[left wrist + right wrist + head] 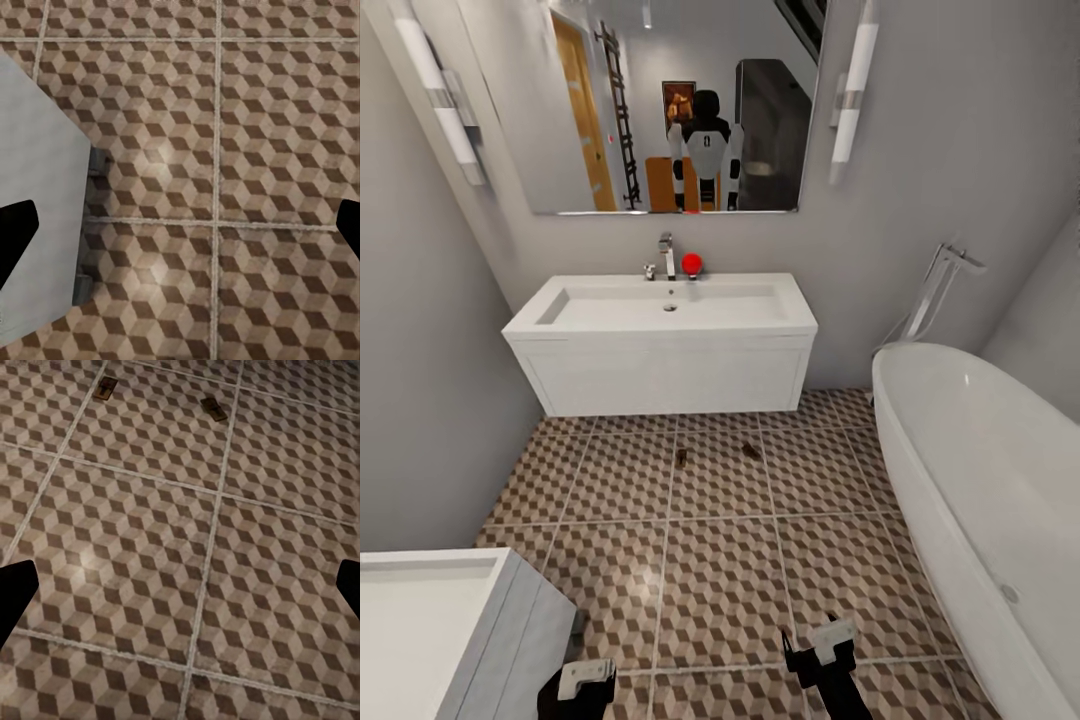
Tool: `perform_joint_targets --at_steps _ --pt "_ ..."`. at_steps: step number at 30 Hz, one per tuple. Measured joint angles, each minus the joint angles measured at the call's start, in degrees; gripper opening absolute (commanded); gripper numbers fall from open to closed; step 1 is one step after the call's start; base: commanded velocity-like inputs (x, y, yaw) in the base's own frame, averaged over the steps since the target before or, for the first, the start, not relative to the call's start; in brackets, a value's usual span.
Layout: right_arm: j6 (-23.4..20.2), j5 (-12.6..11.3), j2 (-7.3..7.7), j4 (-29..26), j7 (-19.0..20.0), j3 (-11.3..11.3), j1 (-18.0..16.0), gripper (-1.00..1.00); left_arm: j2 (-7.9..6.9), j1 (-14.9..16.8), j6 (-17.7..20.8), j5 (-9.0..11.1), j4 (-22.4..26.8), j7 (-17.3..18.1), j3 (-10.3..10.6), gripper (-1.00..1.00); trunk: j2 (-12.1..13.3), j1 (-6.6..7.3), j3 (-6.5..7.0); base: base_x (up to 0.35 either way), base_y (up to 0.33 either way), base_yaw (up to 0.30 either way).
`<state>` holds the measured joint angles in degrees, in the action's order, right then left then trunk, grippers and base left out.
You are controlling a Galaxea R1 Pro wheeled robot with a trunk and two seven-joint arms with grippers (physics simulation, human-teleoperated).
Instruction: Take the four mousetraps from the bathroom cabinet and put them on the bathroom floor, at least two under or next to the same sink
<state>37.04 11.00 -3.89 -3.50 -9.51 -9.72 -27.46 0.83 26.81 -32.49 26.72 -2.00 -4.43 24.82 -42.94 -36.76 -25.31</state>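
Two mousetraps lie on the cube-patterned bathroom floor (720, 560), just in front of the white wall-hung bathroom sink (660, 375): one (682, 458) at left, one (751, 451) at right. The right wrist view shows the same pair, mousetrap (108, 387) and mousetrap (214, 409), far ahead of the fingers. My left gripper (582, 682) and right gripper (820, 648) hang well above the floor, well short of the traps. Both are open and empty: left gripper (180, 232), right gripper (180, 592). The cabinet is out of direct view.
A white oval bathtub (980, 480) fills the right side. A small white drawer unit (450, 630), also seen as the drawer unit (37, 187), stands close by my left gripper. A mirror (680, 100) above the sink reflects the robot with orange-brown wood behind it.
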Motion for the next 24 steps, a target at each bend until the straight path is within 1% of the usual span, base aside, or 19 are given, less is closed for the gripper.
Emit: perform_joint_targets --at_steps 24 --pt "0.00 0.00 0.01 0.00 0.00 0.00 0.05 1.00 0.00 0.00 0.01 0.00 0.00 0.00 0.00 1.00 9.64 5.28 5.89 0.000 0.000 0.000"
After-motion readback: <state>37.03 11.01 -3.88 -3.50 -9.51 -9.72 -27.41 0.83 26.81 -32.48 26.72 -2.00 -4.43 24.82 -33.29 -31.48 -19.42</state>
